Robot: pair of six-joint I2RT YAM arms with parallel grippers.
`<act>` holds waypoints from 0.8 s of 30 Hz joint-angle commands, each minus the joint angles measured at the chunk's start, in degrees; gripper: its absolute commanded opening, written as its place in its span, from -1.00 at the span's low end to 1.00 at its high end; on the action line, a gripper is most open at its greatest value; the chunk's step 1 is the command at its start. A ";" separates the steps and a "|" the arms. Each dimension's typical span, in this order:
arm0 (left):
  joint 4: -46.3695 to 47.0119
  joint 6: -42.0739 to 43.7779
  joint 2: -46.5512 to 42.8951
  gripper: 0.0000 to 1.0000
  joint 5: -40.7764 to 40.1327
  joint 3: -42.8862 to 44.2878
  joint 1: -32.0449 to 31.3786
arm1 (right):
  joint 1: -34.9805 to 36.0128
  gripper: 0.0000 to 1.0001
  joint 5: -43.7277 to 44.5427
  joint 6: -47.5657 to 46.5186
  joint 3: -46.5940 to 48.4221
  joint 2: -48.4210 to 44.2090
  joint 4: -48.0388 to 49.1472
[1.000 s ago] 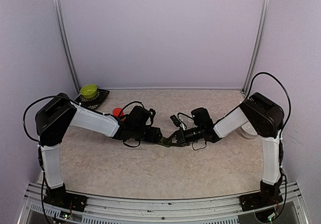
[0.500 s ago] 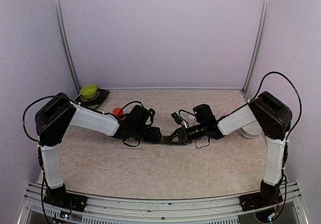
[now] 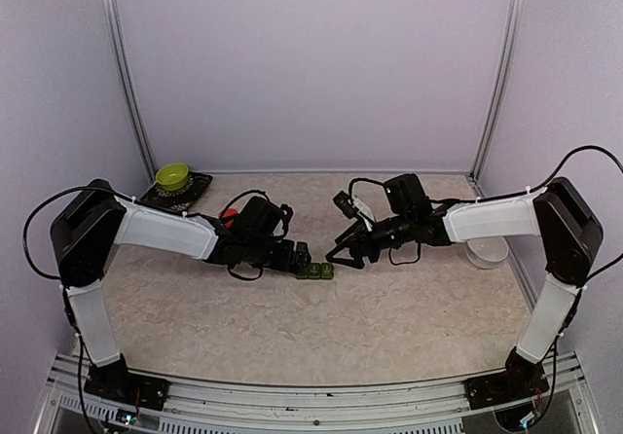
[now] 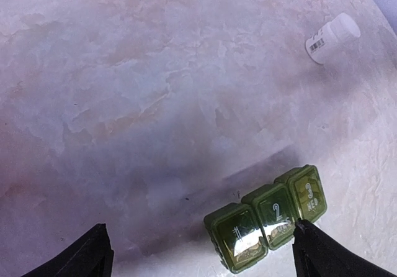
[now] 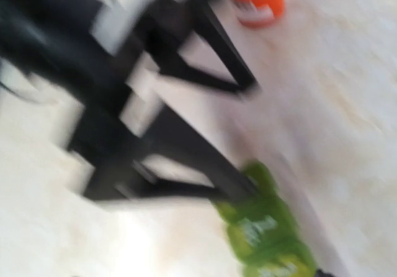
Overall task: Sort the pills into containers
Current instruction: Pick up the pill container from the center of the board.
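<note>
The containers (image 4: 267, 218) are a dark green strip of three joined boxes lying flat on the table, lids shut and marked 1, 2 and 3. The pills do not show plainly under the lids. My left gripper (image 4: 205, 255) is open wide just behind the strip, with its right fingertip (image 4: 322, 252) at the strip's edge. From above, the containers (image 3: 314, 271) lie just right of the left gripper (image 3: 300, 257). My right gripper (image 3: 343, 254) hangs open a little right of and above them, holding nothing. The blurred right wrist view shows the containers (image 5: 267, 233) at the bottom.
A red bottle (image 3: 229, 217) stands behind the left wrist. A small white bottle (image 4: 332, 38) stands upright farther back. A green bowl (image 3: 172, 175) sits on a dark mat at the back left, and a white dish (image 3: 485, 251) is under the right forearm.
The right gripper opened and drew back up to the right. The left gripper opened wider. The strip now lies free on the table.
</note>
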 commanded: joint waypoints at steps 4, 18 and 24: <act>0.40 -1.02 -7.97 0.98 0.77 -3.55 0.69 | 2.21 0.58 10.85 -15.46 2.09 4.24 -7.14; 4.00 -5.51 -18.30 0.98 0.66 -16.21 -0.83 | 4.56 0.64 18.47 -24.35 8.63 12.92 -12.85; 3.98 -4.98 -18.42 0.98 0.16 -17.29 -0.76 | 3.64 0.71 13.24 -18.76 10.23 14.19 -13.74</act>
